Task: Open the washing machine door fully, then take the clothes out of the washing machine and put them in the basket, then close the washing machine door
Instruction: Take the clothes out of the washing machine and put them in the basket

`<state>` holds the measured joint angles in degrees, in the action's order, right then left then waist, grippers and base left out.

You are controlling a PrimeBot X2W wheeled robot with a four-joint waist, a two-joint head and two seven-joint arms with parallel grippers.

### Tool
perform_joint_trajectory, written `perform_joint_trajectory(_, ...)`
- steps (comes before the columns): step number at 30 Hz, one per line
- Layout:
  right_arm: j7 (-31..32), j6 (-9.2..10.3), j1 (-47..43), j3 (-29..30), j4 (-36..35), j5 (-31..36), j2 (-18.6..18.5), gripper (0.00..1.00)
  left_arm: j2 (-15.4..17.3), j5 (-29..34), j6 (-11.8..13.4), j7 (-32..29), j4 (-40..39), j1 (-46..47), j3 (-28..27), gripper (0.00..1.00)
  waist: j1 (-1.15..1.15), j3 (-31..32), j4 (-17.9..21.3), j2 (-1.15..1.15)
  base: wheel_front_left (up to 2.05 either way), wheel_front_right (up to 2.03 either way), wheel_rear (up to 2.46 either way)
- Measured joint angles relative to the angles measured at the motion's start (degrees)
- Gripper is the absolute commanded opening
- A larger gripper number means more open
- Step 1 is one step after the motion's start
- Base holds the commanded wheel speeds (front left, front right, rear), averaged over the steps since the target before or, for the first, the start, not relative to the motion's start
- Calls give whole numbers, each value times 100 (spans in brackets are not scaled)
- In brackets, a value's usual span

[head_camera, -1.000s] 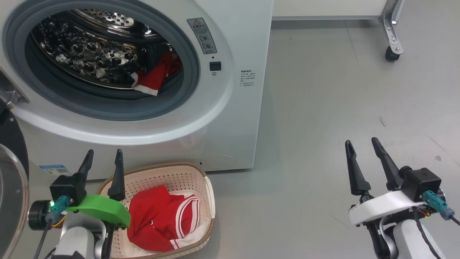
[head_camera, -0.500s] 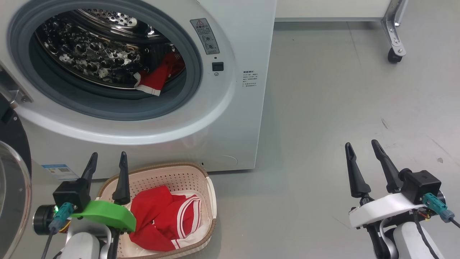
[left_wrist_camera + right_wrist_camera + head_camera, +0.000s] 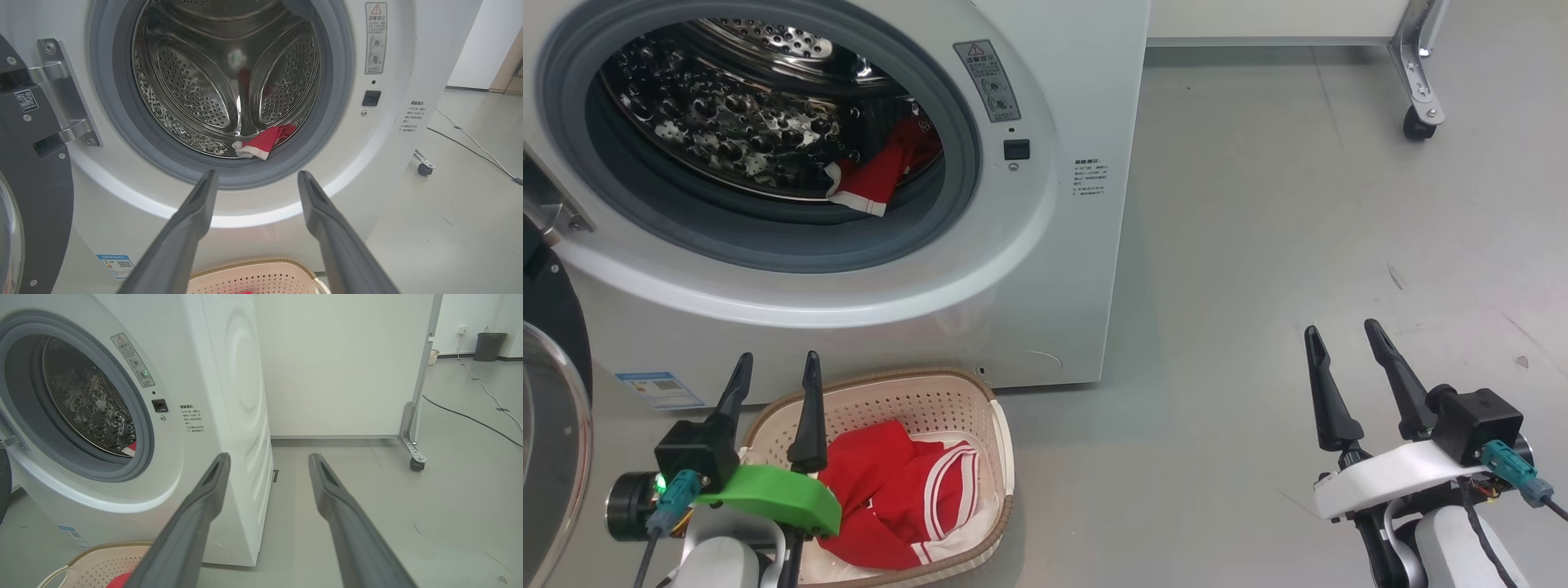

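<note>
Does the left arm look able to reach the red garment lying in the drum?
Probably yes: the washing machine door is swung aside, the port is unobstructed, and the open left gripper points straight at the red garment near the front of the drum.

Ends in 2 dark tapered fingers (image 3: 809, 408) per arm. Wears green bracket (image 3: 768, 494) left, white bracket (image 3: 1388, 478) right. Trails teal-plugged cables (image 3: 1512, 468).

Left gripper (image 3: 778, 359) shifted slightly right, further over the basket (image 3: 915, 406) rim, perhaps lower
</note>
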<state>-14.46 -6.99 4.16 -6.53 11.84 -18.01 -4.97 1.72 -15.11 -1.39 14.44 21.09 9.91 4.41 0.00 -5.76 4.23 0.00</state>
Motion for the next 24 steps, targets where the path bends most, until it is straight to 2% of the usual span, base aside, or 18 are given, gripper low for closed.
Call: perform_joint_trajectory(24,0,0,-1,-1,-7,0,0,100,4,-101,169,0,-155,-111,171,100,0,-8,24,0,0,0,0)
